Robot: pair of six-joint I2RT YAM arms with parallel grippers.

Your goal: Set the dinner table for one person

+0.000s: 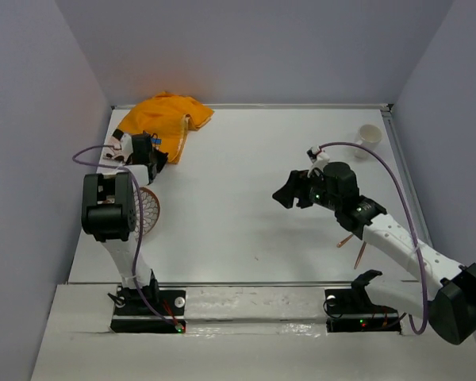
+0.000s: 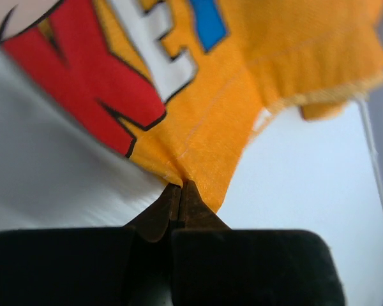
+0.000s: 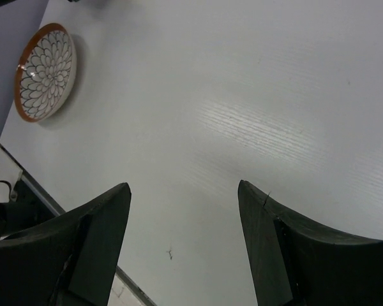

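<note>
On the dinner table [image 1: 246,159], the left gripper [image 2: 180,187] pinched the orange mat [image 2: 255,83] by its edge, probably to spread it; the right gripper [image 3: 183,188] hung spread, empty.

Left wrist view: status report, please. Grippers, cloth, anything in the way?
Left gripper shut on orange cloth edge. Right gripper open, empty, over dinner table. Bowl close beside left arm.
</note>
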